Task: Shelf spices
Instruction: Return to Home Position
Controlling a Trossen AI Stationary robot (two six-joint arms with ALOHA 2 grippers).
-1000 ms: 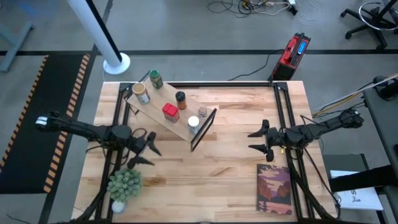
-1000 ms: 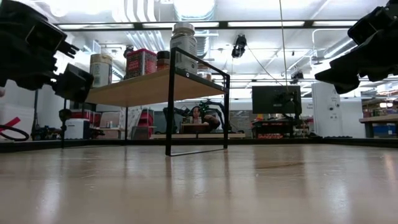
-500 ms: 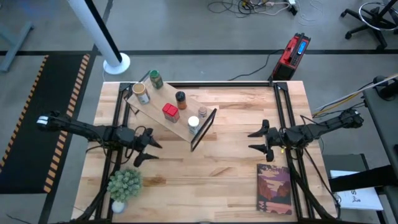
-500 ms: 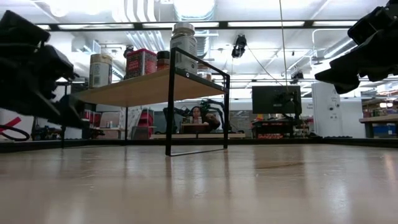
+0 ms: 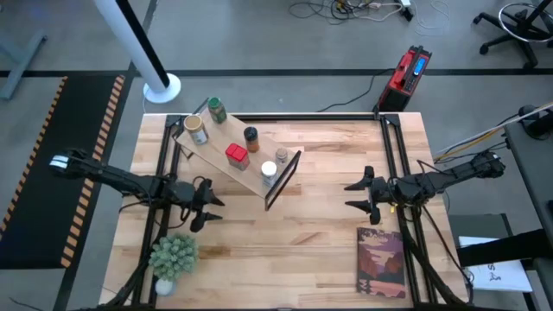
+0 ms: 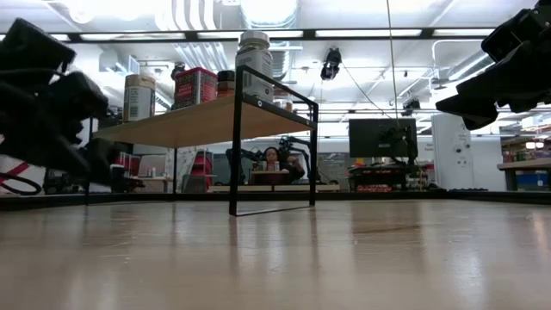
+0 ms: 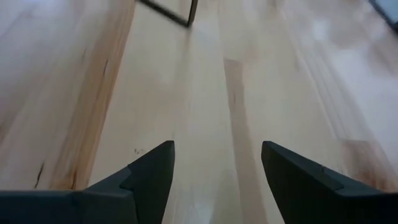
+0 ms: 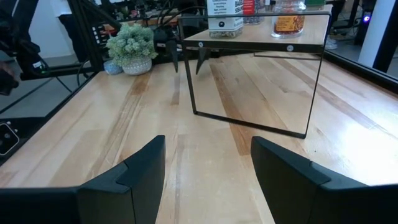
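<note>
Wooden shelf [image 5: 218,161] holds six spices [image 5: 236,155]; left end effector [image 5: 205,212], right end effector [image 5: 349,195] gape empty.

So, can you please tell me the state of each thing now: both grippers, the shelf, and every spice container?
Left gripper: open, holding nothing.
Right gripper: open, holding nothing.
Shelf: standing, holding six spice containers.
Green-lidded jar: on the shelf.
Tan-topped jar: on the shelf.
Red tin: on the shelf.
Dark-lidded jar: on the shelf.
White-lidded jar: on the shelf.
Silvery-topped jar: on the shelf.
</note>
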